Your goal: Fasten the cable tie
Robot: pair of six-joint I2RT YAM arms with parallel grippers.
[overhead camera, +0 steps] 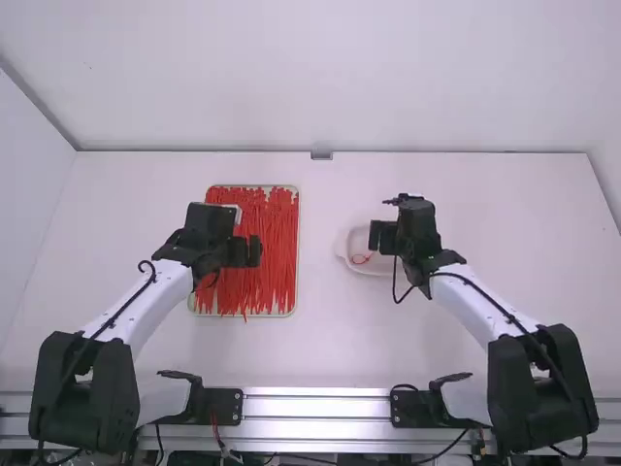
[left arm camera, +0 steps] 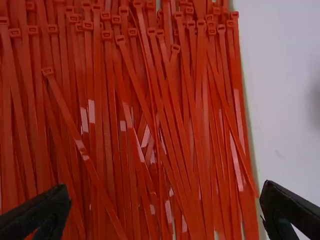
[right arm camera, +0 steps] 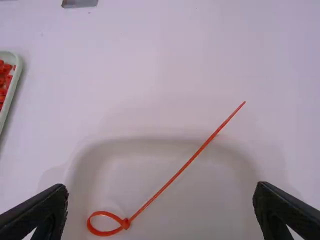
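Left jaws: my left gripper (left arm camera: 162, 202) hangs wide open over the loose red cable ties (left arm camera: 140, 115) on their tray (overhead camera: 297, 243).
Right jaws: my right gripper (right arm camera: 160, 207) is wide open too, above the looped tie (right arm camera: 175, 172) in the white dish (right arm camera: 225, 200).
Pick: I should single out an edge tie and pinch one strap only.
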